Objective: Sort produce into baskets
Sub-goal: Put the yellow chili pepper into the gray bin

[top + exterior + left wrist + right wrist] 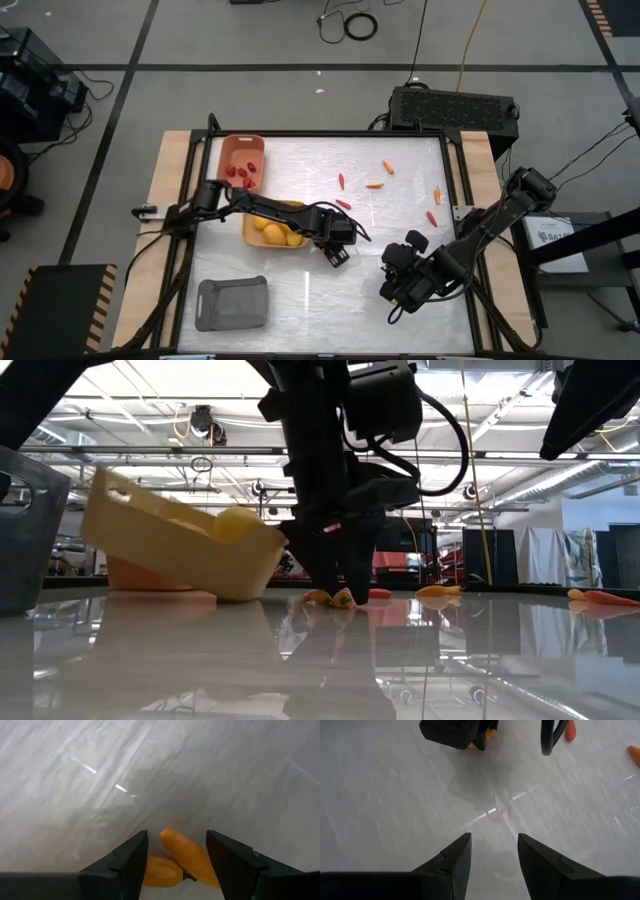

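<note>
My left gripper (338, 255) is open and points down at the table's middle, just right of the yellow basket (262, 240). Its fingers stand on either side of two orange sticks (187, 855), which lie crossed on the table. They also show under the fingers in the low view (343, 598). The yellow basket holds yellow-orange fruits (275, 233) and looks tilted in the low view (170, 545). The salmon basket (240, 150) holds red berries (243, 173). The grey basket (232, 303) stands at the near left. My right gripper (397, 287) is open and empty over the table's near right. My left gripper comes at the two orange sticks from above, pointing down, with one finger on each side of them. One stick's end (162, 870) lies close to a finger (132, 857). I cannot tell whether they touch.
Several orange and red sticks lie scattered at the far right of the table: (341, 181), (375, 185), (388, 167), (437, 195), (431, 217). Bare tabletop lies between my two grippers (485, 795) and along the near edge.
</note>
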Robot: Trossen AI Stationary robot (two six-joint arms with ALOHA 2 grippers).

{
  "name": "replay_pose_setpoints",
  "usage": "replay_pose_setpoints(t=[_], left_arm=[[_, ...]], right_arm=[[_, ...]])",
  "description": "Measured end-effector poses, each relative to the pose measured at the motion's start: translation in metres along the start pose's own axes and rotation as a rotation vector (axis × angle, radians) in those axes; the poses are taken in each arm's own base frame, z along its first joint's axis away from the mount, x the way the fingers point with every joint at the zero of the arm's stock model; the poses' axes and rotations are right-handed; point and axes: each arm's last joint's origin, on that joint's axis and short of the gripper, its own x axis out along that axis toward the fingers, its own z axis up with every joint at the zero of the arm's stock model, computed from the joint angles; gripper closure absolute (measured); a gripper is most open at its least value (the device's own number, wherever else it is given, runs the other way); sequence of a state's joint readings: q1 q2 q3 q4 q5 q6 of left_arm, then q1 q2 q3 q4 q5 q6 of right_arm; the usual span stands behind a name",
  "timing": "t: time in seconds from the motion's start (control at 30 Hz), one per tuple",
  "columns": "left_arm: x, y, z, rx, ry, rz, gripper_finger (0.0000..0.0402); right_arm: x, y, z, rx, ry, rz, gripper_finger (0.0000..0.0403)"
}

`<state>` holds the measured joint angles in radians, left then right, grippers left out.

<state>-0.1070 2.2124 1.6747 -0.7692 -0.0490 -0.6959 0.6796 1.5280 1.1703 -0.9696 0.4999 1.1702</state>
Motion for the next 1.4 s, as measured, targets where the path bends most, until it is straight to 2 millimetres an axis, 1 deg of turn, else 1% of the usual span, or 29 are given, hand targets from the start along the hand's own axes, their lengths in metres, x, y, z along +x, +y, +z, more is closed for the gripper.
replay_pose_setpoints(t=[0.37, 0.5, 0.73, 0.8, 1.07, 1.23, 1.3, 1.4], left_arm=[[-0.001, 0.0, 0.0, 0.006, -0.003, 0.006, 0.0192], [-0.012, -0.001, 0.004, 0.048, 0.019, 0.023, 0.0192], [-0.035, -0.008, 0.017, 0.145, -0.012, 0.009, 0.0192], [-0.038, -0.008, 0.018, 0.178, -0.013, 0.009, 0.0192], [-0.037, 0.003, 0.026, 0.401, -0.006, 0.02, 0.0192], [-0.036, 0.01, 0.031, 0.419, 0.018, -0.023, 0.0192], [-0.033, 0.011, 0.031, 0.417, 0.037, -0.046, 0.0192], [-0.024, 0.012, 0.031, 0.461, 0.071, -0.064, 0.0192]], right_arm=[[0.003, -0.003, 0.004, -0.011, 0.001, -0.019, 0.025], [0.004, -0.004, 0.007, -0.027, 0.001, -0.025, 0.025], [0.006, -0.006, 0.01, -0.033, 0.004, -0.03, 0.025], [0.006, -0.006, 0.01, -0.038, 0.004, -0.03, 0.025], [0.006, -0.006, 0.01, -0.04, 0.007, -0.028, 0.025], [0.006, -0.006, 0.009, -0.032, 0.01, -0.027, 0.025], [0.006, -0.006, 0.009, -0.024, 0.01, -0.027, 0.025], [0.006, -0.006, 0.01, -0.021, 0.009, -0.026, 0.025]])
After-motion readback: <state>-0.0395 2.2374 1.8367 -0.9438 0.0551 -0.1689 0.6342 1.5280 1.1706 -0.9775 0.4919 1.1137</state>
